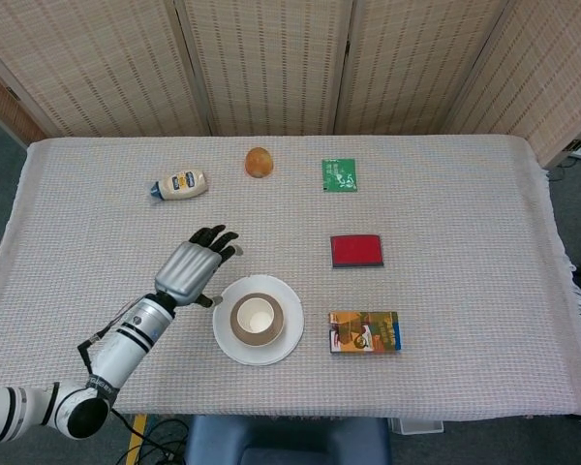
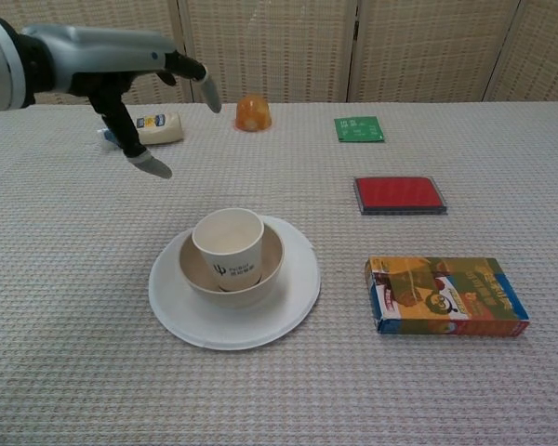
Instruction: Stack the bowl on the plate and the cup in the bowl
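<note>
I see the cup (image 2: 229,248) standing upright inside the bowl (image 2: 262,275), and the bowl sitting on the white plate (image 2: 292,307) near the front edge of the table (image 1: 465,194). In the head view the same stack shows as nested rings, cup (image 1: 258,317) in bowl (image 1: 258,300) on plate (image 1: 229,346).

My left hand (image 1: 191,268) hangs above the cloth at about ten o'clock from the plate, just beside its rim but apart from it. It holds nothing; its fingers (image 2: 207,93) are spread and pointing away from me, the thumb angled down in the chest view. I cannot find my right hand in either view.

From the stack, the mayonnaise bottle (image 1: 179,184) lies on its side at about eleven o'clock, well apart. The orange round thing (image 1: 259,162) sits at twelve o'clock near the far edge, with the green packet (image 1: 339,174) at about one o'clock. The red flat case (image 1: 356,250) lies at two o'clock, and the colourful box (image 1: 365,331) lies flat at three o'clock, near the plate.
</note>
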`<move>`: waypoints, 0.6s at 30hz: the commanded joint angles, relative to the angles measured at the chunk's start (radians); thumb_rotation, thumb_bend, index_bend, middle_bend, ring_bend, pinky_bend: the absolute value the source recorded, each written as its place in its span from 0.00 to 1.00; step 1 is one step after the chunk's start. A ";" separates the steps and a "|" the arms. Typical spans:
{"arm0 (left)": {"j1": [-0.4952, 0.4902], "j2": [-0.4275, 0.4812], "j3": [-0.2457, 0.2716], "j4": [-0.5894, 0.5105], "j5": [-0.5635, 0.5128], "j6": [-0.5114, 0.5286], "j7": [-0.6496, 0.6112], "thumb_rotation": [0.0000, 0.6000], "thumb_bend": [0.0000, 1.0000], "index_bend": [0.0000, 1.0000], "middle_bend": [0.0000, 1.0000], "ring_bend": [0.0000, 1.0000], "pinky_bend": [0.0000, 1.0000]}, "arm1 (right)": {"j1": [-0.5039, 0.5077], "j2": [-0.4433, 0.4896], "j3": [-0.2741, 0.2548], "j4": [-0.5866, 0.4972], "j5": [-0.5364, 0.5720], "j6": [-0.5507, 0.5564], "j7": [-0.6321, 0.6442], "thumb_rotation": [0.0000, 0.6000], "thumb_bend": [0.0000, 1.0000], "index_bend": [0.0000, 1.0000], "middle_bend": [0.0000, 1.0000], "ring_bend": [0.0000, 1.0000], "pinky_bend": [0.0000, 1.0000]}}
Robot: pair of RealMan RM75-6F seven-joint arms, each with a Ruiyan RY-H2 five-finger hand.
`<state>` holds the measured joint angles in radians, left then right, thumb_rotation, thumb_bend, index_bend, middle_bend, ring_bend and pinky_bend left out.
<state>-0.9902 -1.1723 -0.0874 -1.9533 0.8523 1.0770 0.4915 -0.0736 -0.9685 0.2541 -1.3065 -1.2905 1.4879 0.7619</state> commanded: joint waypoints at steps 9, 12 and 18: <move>0.260 0.148 0.054 0.079 0.156 0.061 -0.350 1.00 0.18 0.26 0.15 0.00 0.14 | 0.038 -0.006 -0.031 -0.077 -0.061 -0.002 -0.182 1.00 0.15 0.00 0.05 0.00 0.00; 0.325 0.152 0.065 0.135 0.180 0.095 -0.408 1.00 0.18 0.25 0.14 0.00 0.14 | 0.052 -0.017 -0.040 -0.108 -0.069 -0.004 -0.270 1.00 0.16 0.00 0.05 0.00 0.00; 0.449 0.111 0.094 0.255 0.258 0.208 -0.452 1.00 0.18 0.25 0.14 0.00 0.14 | 0.086 -0.065 -0.032 -0.168 -0.011 -0.016 -0.525 1.00 0.16 0.00 0.05 0.00 0.00</move>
<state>-0.5823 -1.0400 -0.0101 -1.7409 1.0704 1.2387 0.0585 -0.0127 -1.0016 0.2210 -1.4324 -1.3319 1.4787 0.3648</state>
